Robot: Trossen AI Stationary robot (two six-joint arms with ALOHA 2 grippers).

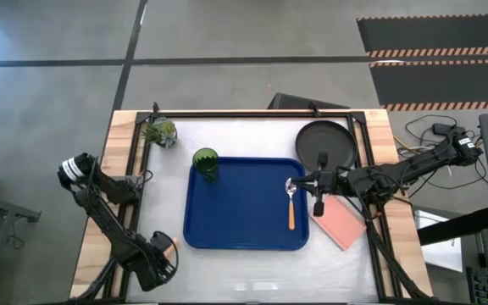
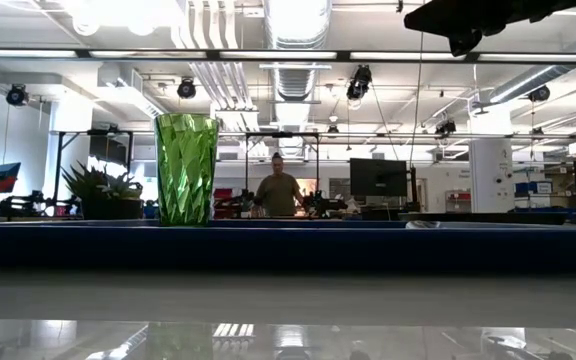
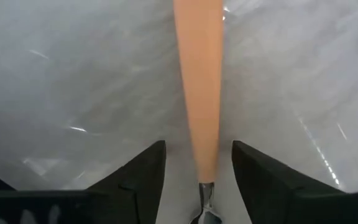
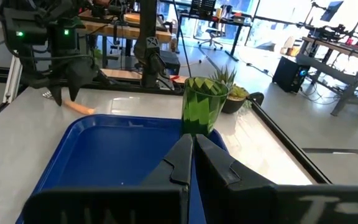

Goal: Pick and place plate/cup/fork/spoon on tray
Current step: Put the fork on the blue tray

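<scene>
At the table's near-left corner, my left gripper [image 3: 197, 171] straddles the fork [image 3: 197, 87], fingers spread, holding nothing. I lower squarely, then close on the handle. Right gripper [image 4: 192, 155], pinched together, waits empty above the tray [image 1: 244, 233].

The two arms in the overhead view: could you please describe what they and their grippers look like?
Both arms are dark, nearly black, built of slim jointed links with cables running along them. The left arm has a white band near its shoulder. The left gripper has two black, wedge-shaped fingers tapering to points. The right gripper has similar black tapered fingers. In the right wrist view, a green light glows on the left arm.
</scene>
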